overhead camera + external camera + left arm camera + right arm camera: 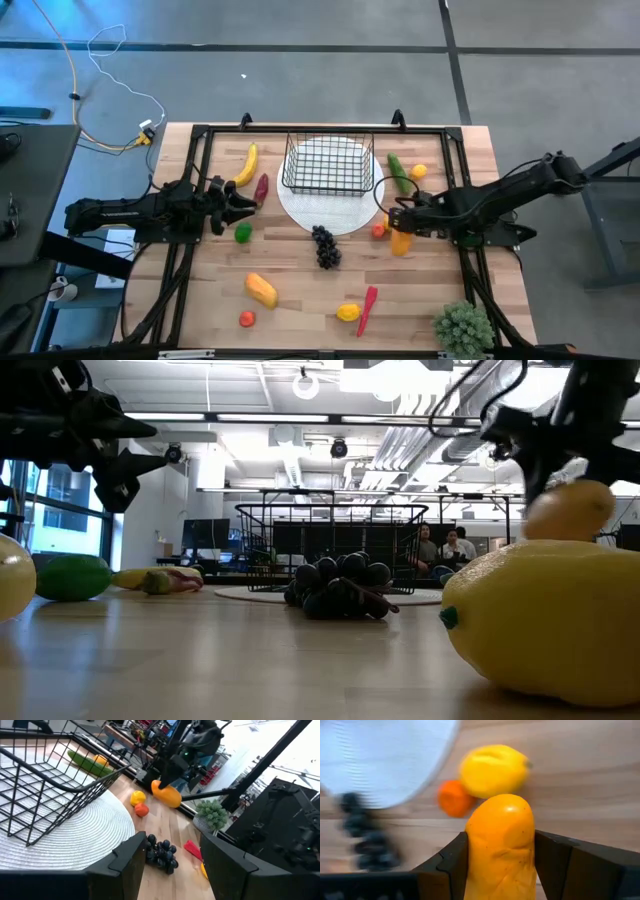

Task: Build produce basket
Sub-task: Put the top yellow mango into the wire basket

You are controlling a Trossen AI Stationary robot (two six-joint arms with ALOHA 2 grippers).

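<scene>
Left gripper (243, 205) raised well over the bench (300, 290), between the banana (246, 164) and the green fruit (243, 233); fingers spread, nothing between them. Dark red pepper (262, 187) lies below its tips. Left arm appears to be waiting.

Basket (328, 165) sits on the white plate (325, 215) at bench centre, towards the far edge. It looks empty, so I judge the task barely started. Grapes (326, 246) lie at the plate's near rim.

Right gripper (501, 851) just off the plate's right edge, fingers pinching an orange-yellow fruit (501, 845). Low view shows it held clear of the bench. A small orange (453, 798) and a lemon (492, 770) lie close by on the wood. Cucumber (398, 172) rests beside the basket's right wall.

Risks, as judged:
- Held fruit is smooth and rounded, and a good part sticks out past the fingertips; it could rotate or slip during the carry.
- Basket wall stands between the load and the drop point. A low approach would strike the wire rim and shove the basket across the plate.
- An early release would drop the fruit onto the plate, where it could roll.
</scene>
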